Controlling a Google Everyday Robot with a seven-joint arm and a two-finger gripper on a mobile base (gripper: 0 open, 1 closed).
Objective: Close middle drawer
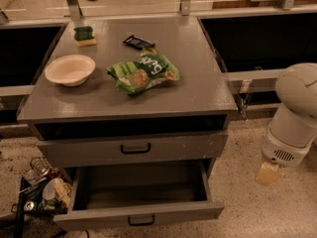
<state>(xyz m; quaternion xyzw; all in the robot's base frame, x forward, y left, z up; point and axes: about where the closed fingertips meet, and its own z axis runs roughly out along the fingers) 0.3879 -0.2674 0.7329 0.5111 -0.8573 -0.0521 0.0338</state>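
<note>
I am watching the cabinet from above and in front; the middle drawer is standing pulled far out at the bottom of the view, its low front panel nearest the camera and its deep grey inside showing nothing that I can make out; so the closing is not yet begun. The taller drawer front above it is sitting nearly flush, with a dark gap beneath the worktop. The pincer is hanging low on the right, over the speckled floor, beside the cabinet and well apart from the open drawer, touching nothing that I can see; I cannot tell whether it is released or clenched, and nothing is showing in it. On the worktop a white bowl, a green snack bag, a dark wrapper and a green sponge are lying, none of them in the way. As I am judging it, the whole task is left: I am needing to bring the pincer round to the drawer's front panel, near the small black handle, and push it straight in; a wire basket of clutter is sitting on the floor just beside the drawer's left side, so I am keeping clear of it.
</note>
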